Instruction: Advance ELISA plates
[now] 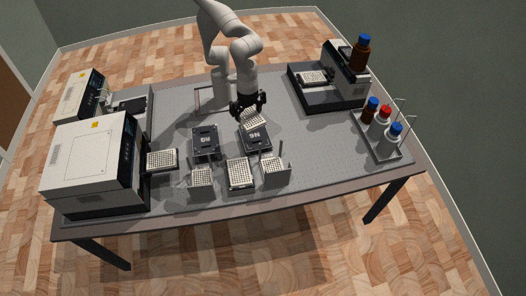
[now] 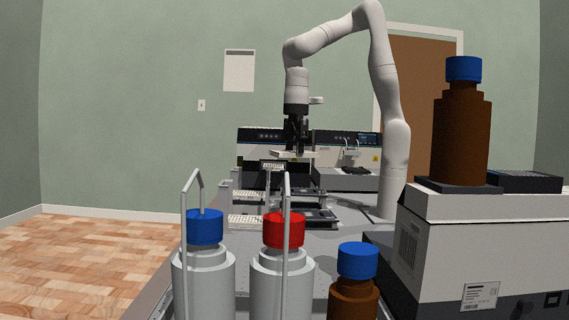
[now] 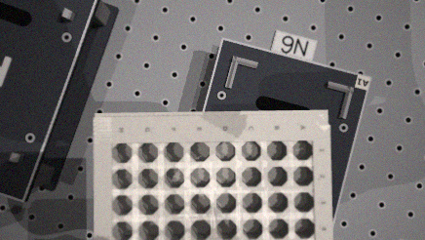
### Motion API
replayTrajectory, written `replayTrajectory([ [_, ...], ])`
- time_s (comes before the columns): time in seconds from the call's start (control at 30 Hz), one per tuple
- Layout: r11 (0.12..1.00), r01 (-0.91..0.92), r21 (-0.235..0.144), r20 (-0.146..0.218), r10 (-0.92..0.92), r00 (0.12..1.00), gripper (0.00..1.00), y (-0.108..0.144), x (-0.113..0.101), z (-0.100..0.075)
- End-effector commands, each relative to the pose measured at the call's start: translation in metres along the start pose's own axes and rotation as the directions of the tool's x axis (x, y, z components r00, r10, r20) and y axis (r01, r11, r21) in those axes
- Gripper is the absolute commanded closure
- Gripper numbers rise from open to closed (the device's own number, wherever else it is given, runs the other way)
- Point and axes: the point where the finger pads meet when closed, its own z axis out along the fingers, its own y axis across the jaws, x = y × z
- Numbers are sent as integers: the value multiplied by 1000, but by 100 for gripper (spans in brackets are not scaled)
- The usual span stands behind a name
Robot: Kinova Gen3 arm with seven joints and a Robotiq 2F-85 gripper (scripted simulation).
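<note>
The table [image 1: 330,147] is showing a matt grey, metal-looking top drilled with rows of small holes. The floor [image 1: 257,250] is presenting as patterned wood parquet, and the arm [image 2: 387,99] is appearing smooth, pale and satin-finished.

Top view high, angled over the table [image 1: 330,162]; exterior low, behind bottles [image 2: 283,254]; wrist close, downward; all share nest N6 [image 3: 288,88]
</note>
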Motion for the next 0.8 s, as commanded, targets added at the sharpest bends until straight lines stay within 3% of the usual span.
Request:
replayTrajectory([
  [0.0, 1000, 19, -3, 8, -19, 1000, 6, -9, 9, -2],
  [0.77, 991, 131, 0, 8, -131, 991, 6, -53, 52, -1],
])
